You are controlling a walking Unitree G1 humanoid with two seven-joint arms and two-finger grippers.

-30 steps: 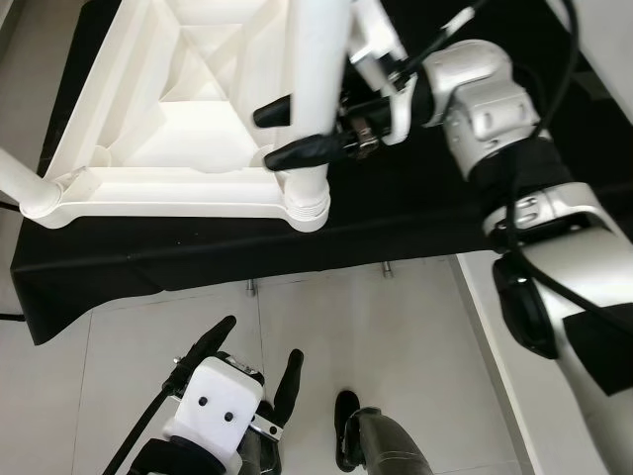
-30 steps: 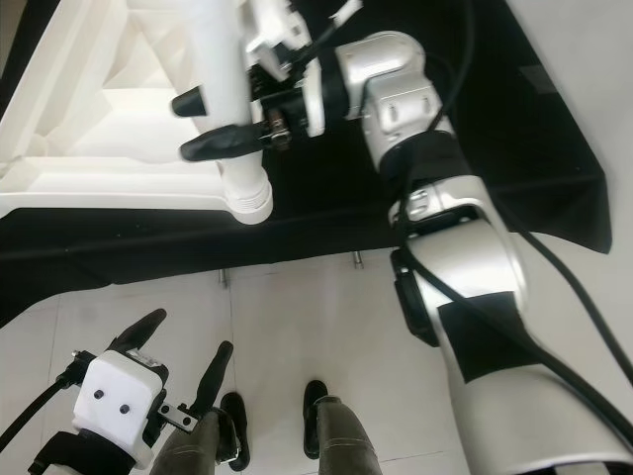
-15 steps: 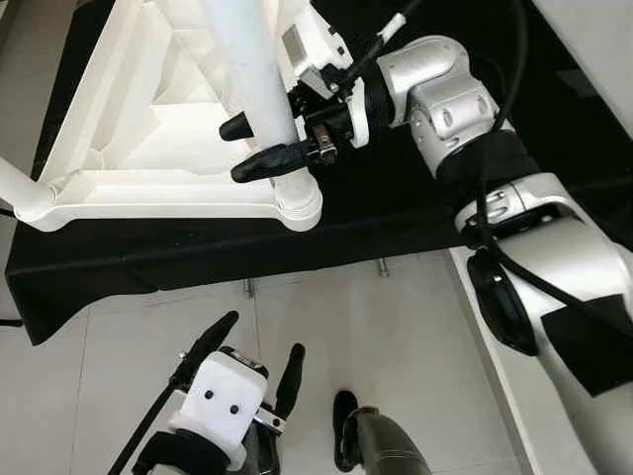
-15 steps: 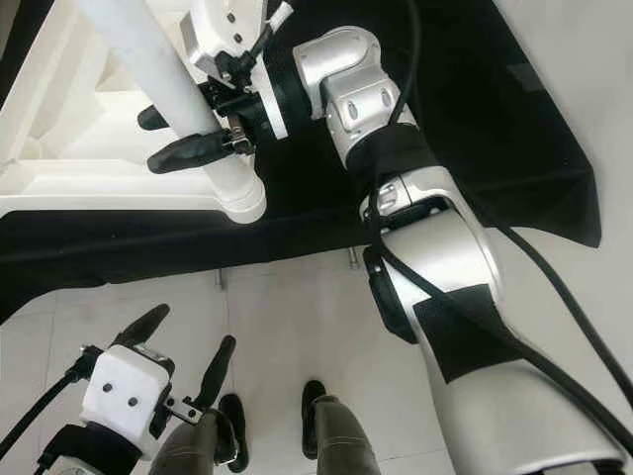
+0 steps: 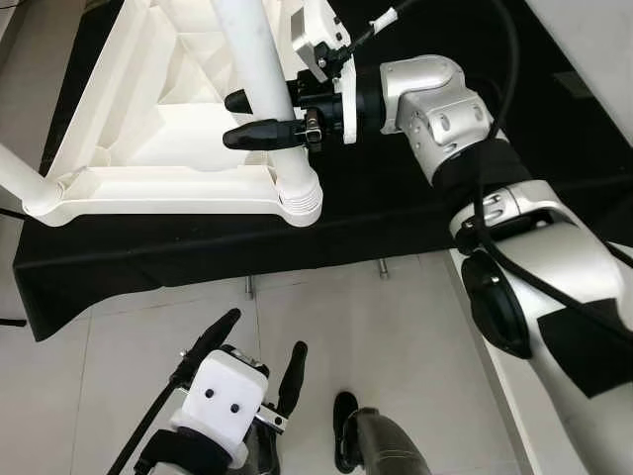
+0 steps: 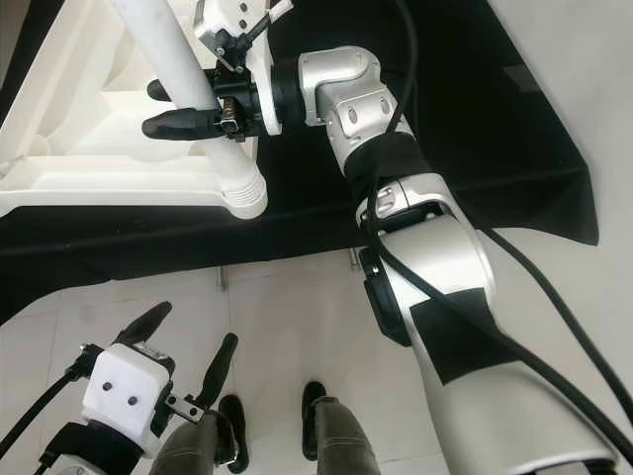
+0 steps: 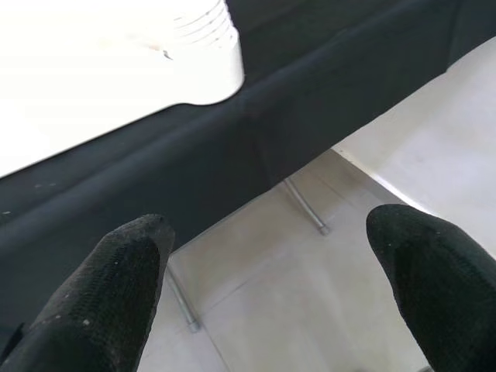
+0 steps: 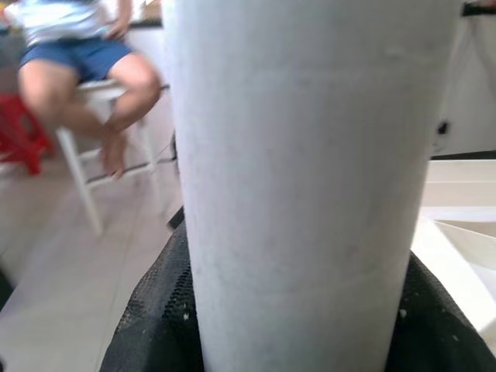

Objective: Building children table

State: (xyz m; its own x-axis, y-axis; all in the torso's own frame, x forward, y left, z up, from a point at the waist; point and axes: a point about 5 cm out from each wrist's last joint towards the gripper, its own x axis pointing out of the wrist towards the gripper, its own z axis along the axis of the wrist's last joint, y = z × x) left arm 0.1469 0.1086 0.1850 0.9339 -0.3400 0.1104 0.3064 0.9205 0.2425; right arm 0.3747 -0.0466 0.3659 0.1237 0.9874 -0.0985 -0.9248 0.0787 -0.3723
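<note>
Tabletop [image 5: 148,148] lies upside down on the black cloth [image 5: 396,213], ribbed underside up, so the corner sockets face me. That's why the leg [image 5: 259,74] stands upright in the near corner socket [image 5: 300,198]: it goes in from above.

Right gripper [image 5: 259,117] is clamped on the leg just above the socket, one finger each side. Right wrist view confirms it: white tube between the black pads [image 8: 151,325], touching both. Low grip keeps the leg steady over the collar. Leg looks slightly tilted; can't tell if it's fully seated, the joint is too small to read.

Right arm reaches forward over the cloth, forearm roughly level, wrist turned so the fingers point toward my left.

Left gripper [image 5: 252,351] hangs idle low over the floor tiles, fingers spread, holding nothing.

A second leg [image 5: 20,178] is on the left corner. A person sits on a chair in the background of the right wrist view.
</note>
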